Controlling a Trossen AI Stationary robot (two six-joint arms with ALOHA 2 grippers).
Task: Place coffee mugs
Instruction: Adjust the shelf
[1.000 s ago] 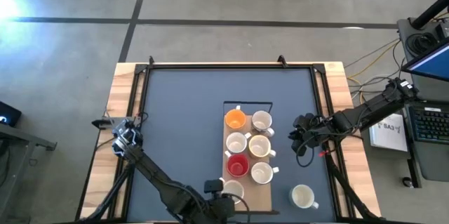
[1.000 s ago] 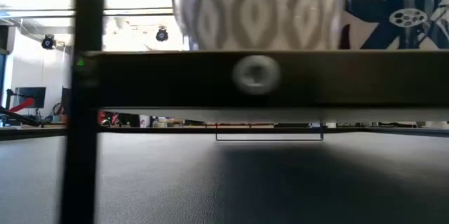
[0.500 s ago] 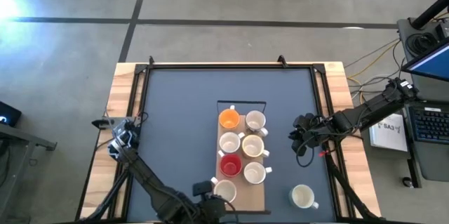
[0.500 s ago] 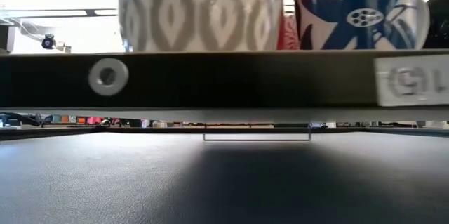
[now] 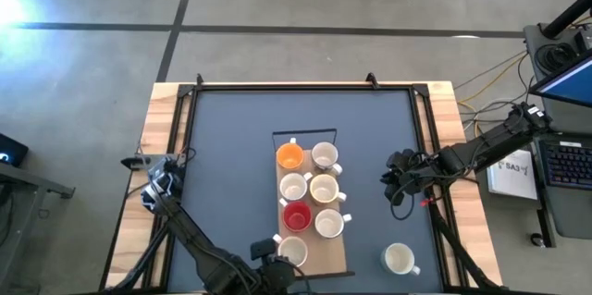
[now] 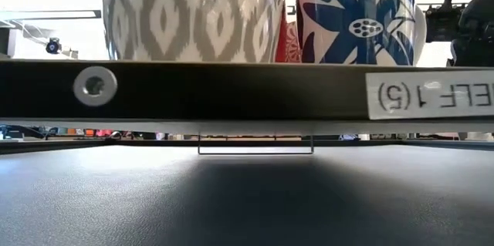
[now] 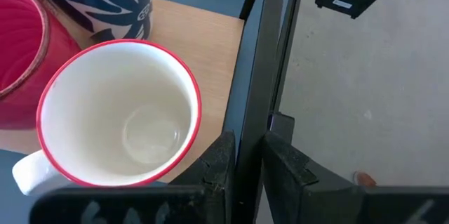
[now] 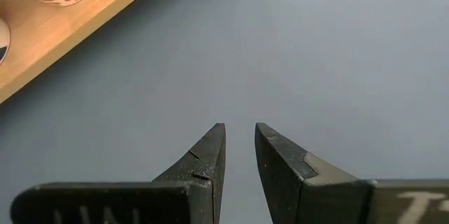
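My left pincer (image 7: 245, 164) is clamped on the black rail (image 7: 263, 55) of the wooden tray (image 5: 328, 256) at the table's (image 5: 231, 147) near edge, apparently positioning it. My right pincer (image 5: 396, 182) hovers beside the tray, fingers slightly apart and empty. Seven coffee mugs sit on the tray: one orange mug (image 5: 289, 155), one red mug (image 5: 296, 215) and five white or cream. An eighth, the lone white mug (image 5: 400, 259), stands on the table near the right pincer. I judge it needs picking up next.
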